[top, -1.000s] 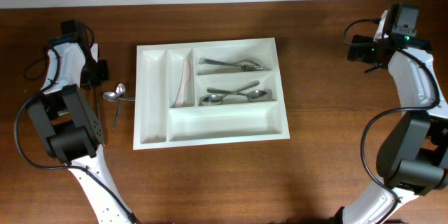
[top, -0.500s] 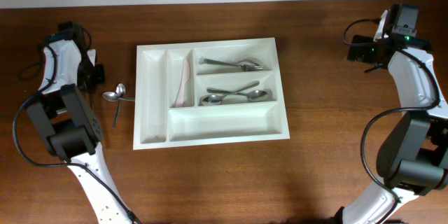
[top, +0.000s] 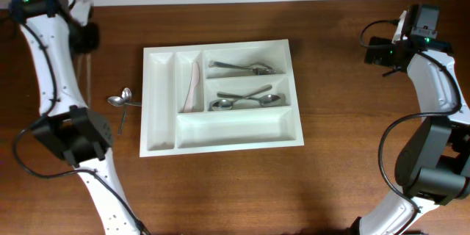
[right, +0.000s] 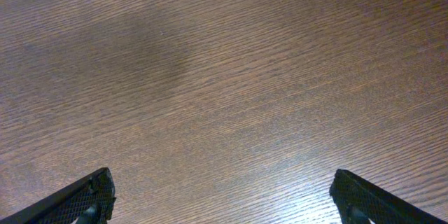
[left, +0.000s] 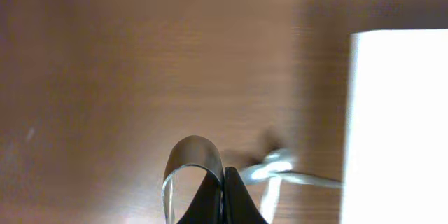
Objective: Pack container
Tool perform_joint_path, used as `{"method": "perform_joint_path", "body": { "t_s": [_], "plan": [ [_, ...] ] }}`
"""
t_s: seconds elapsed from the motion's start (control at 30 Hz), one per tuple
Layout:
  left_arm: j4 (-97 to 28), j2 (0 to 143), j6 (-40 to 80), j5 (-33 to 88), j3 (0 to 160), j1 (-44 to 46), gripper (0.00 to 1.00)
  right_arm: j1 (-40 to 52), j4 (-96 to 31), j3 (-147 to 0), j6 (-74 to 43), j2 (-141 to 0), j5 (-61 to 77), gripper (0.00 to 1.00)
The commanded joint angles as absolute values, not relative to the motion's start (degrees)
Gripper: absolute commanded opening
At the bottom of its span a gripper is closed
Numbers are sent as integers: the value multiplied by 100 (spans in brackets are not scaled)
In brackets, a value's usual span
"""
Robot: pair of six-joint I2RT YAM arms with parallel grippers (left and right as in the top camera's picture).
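The white container (top: 220, 143) lies mid-table and shows as a white edge in the left wrist view (left: 399, 112). It holds a pale utensil (top: 194, 84) in a narrow slot and spoons (top: 242, 67) (top: 246, 100) in two wide slots. My left gripper (top: 83, 38) is raised at the far left, away from the container. In the left wrist view its jaws (left: 222, 196) are shut on a shiny metal utensil (left: 185, 164) with a rounded end, seen as a thin line in the overhead view (top: 88, 70). My right gripper (top: 376, 50) (right: 224, 206) is open and empty over bare wood at the far right.
Two loose spoons lie on the wood just left of the container. The container's bottom wide slot and leftmost narrow slot hold nothing.
My left arm has lifted from beside the loose spoons and swung toward the far left corner, carrying a metal utensil. The right arm has not moved.
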State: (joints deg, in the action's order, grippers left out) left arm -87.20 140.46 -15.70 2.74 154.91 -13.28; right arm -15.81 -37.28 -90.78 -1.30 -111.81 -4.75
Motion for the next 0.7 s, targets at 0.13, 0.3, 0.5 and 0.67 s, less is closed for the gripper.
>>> {"method": "perform_joint_path", "body": {
  "t_s": [0.13, 0.3, 0.5, 0.67],
  "plan": [
    [-9024, 13939, -2930, 1846, 15756, -123, 2, -1579, -3732, -9172, -130, -11198, -563, 99],
    [-9179, 13939, -3568, 1857, 15756, 919, 2, -1579, -3732, -9172, -128, -11198, -563, 99],
    [-9671, 13939, -4239, 1876, 15740, 2027, 2, -1579, -3732, -9172, -130, -11198, -563, 99],
    [-9671, 13939, -4368, 1870, 15644, 2733, 2, -1579, -3732, -9172, -130, -11198, -563, 99]
  ]
}}
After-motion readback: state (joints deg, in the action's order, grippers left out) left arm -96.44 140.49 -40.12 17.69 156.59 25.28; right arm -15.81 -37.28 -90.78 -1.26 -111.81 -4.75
